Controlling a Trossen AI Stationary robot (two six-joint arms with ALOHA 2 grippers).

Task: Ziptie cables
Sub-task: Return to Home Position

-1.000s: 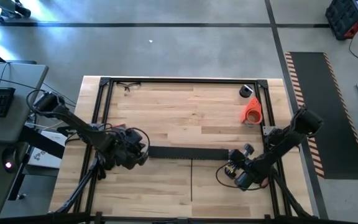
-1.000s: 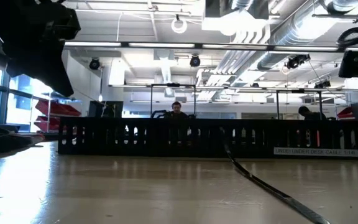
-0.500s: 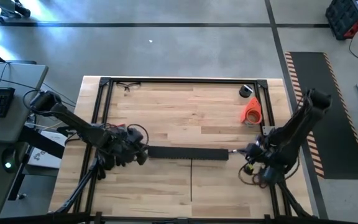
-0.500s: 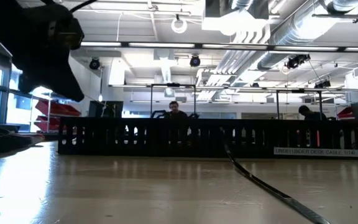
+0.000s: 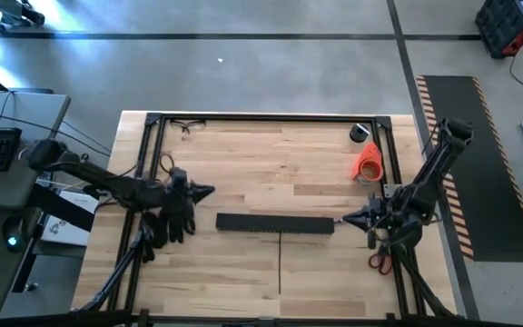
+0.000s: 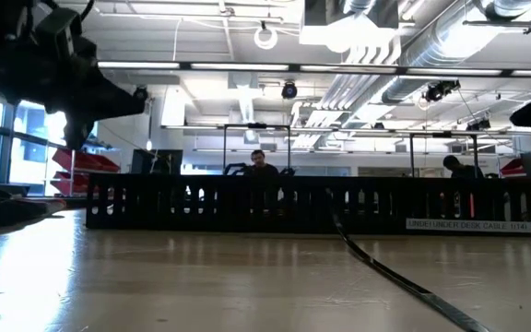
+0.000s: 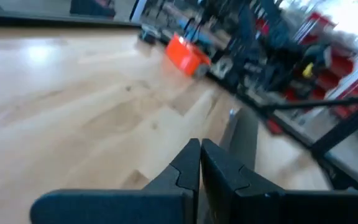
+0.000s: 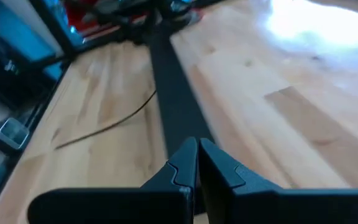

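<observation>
**Both claws clenched empty beside the duct**

White print at the right end of the black cable duct [image 6: 302, 205], low view: "UNDER DESK CABLE" legible, rest too small. Cables hard to make out; only a thin dark strand [image 5: 280, 263] leading from the duct's near side toward the near edge of the tabletop [image 5: 243, 154], too fine to call wire or strip. Left claw [image 5: 205, 191] clenched on nothing, left of the duct and slightly farther back. Right claw [image 5: 345, 219] likewise pinched empty, just beside the duct's right end. Orange object [image 5: 368, 162] at far right.
</observation>
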